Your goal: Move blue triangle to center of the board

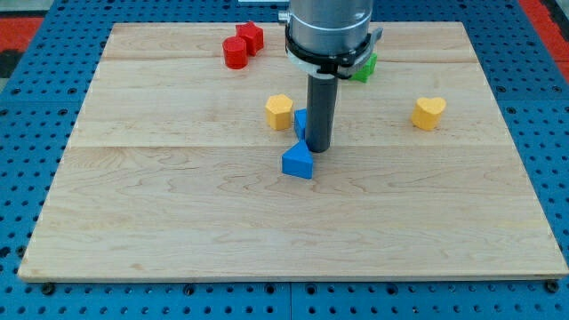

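Centrally placed on pale grained wooden board [178,222]: blue triangle [298,162], solid, matte, sharp-edged. Touching its upper right side, my tip [318,148]; plain dark rod, no claw to open or close.

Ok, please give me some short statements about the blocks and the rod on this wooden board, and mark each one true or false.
1. My tip stands just above the blue triangle block, toward the view's top. True.
2. The yellow heart-shaped block lies at the view's left. False: it lies at the right.
3. Two red blocks sit near the wooden board's top edge. True.
4. The yellow hexagonal block touches the red blocks. False: they are well apart.
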Tool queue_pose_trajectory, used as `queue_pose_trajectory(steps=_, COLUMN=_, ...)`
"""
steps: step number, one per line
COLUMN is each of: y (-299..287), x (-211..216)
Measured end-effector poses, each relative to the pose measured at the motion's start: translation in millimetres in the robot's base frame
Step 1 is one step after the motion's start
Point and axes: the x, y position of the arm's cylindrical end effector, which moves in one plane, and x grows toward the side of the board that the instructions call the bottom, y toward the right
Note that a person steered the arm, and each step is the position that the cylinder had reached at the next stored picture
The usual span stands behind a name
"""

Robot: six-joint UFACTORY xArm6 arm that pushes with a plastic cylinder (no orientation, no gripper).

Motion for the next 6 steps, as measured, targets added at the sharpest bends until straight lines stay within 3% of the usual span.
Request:
queue_pose_trajectory(steps=1, y=10.0, x=13.3)
queue_pose_trajectory(steps=2, y=70.3, x=36.4)
queue_pose_trajectory(steps=4, y=-39.1, x=44.3)
queue_pose_trajectory(steps=5, y=-58.4, x=2.3)
queue_pose_trajectory(steps=6, y=-66.1, x=14.1)
